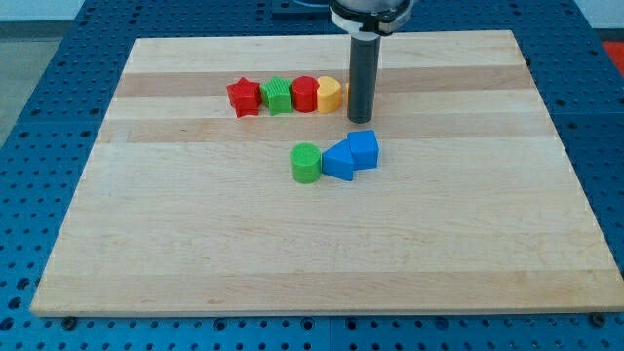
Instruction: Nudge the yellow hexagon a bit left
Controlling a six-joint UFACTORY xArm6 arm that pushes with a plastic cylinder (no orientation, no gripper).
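The yellow hexagon (pixel 331 95) sits mostly hidden behind my tip (pixel 361 120); the end effector, a bare rod, grips nothing.

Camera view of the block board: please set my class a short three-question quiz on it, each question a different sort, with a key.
1. True or false: my tip stands at the right-hand end of the top row, in front of the yellow hexagon.
2. Which block is farthest to the view's left? A) red star B) green cylinder C) blue cube
3. Fill in: the blue triangle lies between the green cylinder and the blue ____.

Key: 1 true; 2 A; 3 cube.
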